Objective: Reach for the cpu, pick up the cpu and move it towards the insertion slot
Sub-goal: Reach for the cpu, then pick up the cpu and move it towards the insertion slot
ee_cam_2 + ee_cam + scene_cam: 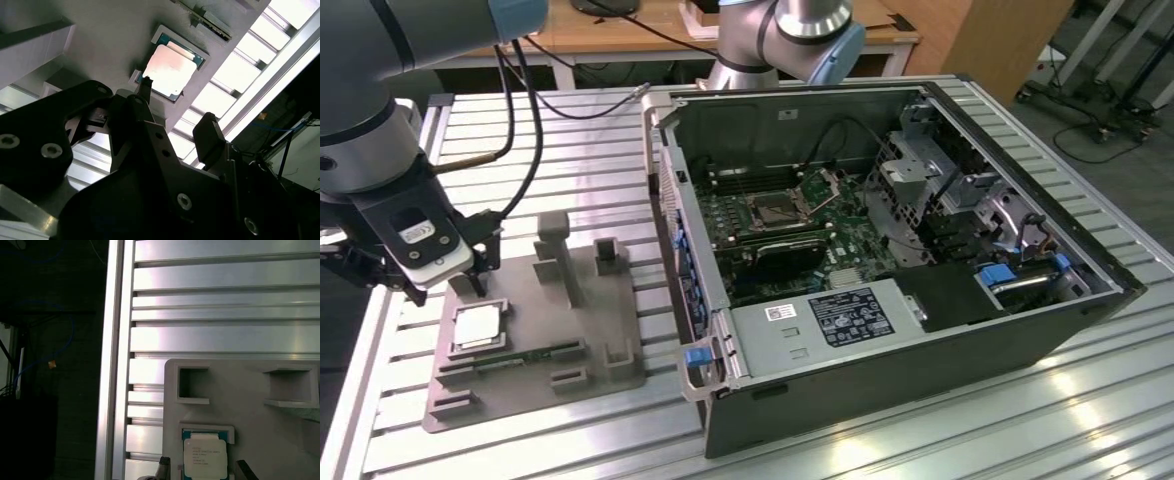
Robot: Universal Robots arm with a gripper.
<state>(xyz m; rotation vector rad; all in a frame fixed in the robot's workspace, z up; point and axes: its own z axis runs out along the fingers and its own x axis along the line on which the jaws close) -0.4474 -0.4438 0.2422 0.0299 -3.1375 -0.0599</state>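
The cpu is lying flat in its recess on the grey fixture, which is sitting on the slatted desk at the exterior view's left. The gripper is hovering just above the chip with its fingers partly open, not touching it. The arm is reaching down over the fixture, wrist pointing downward. The insertion slot is sitting well apart, inside the open computer case.
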